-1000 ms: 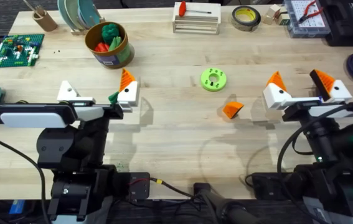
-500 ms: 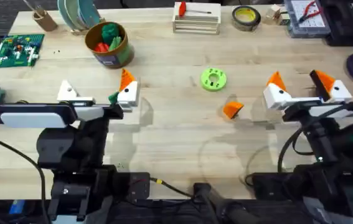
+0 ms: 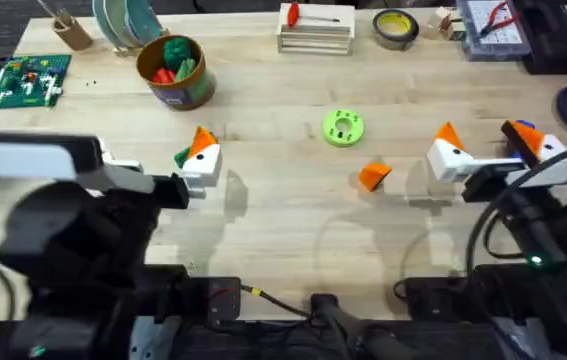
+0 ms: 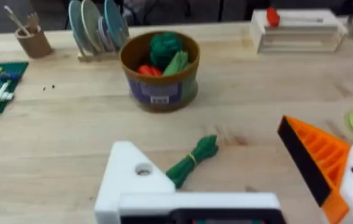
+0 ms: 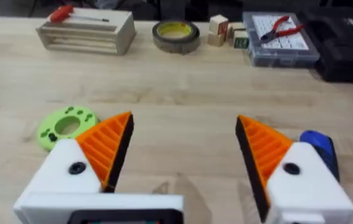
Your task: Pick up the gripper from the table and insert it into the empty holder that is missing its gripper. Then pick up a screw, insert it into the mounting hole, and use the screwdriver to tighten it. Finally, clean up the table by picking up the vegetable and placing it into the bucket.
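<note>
Right gripper (image 3: 483, 150) wide open, empty; loose orange gripper (image 3: 373, 176) on counter (image 3: 283, 240) just left of it, nearer than left gripper (image 4: 238, 180), also wide.

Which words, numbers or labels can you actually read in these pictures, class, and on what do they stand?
None can be read.
Can: a white patch on its purple label, too blurred to read.
Clear parts box: pale grid inside, no legible print.
Small blocks beside the tape roll: faces too blurred to tell.
</note>
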Controlling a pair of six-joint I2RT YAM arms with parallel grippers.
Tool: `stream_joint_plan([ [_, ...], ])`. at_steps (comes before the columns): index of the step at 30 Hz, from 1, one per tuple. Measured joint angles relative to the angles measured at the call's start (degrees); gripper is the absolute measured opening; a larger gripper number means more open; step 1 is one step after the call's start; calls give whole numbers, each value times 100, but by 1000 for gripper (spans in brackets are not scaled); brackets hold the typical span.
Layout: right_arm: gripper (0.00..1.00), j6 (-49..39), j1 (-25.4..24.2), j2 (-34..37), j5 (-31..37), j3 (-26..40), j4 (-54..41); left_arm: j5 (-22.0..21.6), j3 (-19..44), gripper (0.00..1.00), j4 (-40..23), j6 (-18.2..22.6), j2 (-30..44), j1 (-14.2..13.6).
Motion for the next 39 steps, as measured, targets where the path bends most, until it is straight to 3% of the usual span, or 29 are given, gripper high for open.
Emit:
stream_joint_plan([
  [11,991,-8,0,1466,-6,2707,-2277,0,2174,993,-1736,1117,2355,0],
  [17,992,-8,0,2188,-63,3747,-2536,0,2462,993,-1640,1591,3809,0],
  [25,990,-7,0,2278,-185,3977,-2519,-4,2463,993,-1398,1779,5433,0],
  [33,992,-7,0,2278,-197,3977,-2527,-3,2463,984,-1150,1788,6341,0],
  [34,991,-6,0,2280,-197,3977,-2526,-1,2463,867,-1152,1793,6398,0],
  [39,991,-8,0,2278,-197,3977,-2528,7,2463,88,-1156,1787,6305,0],
])
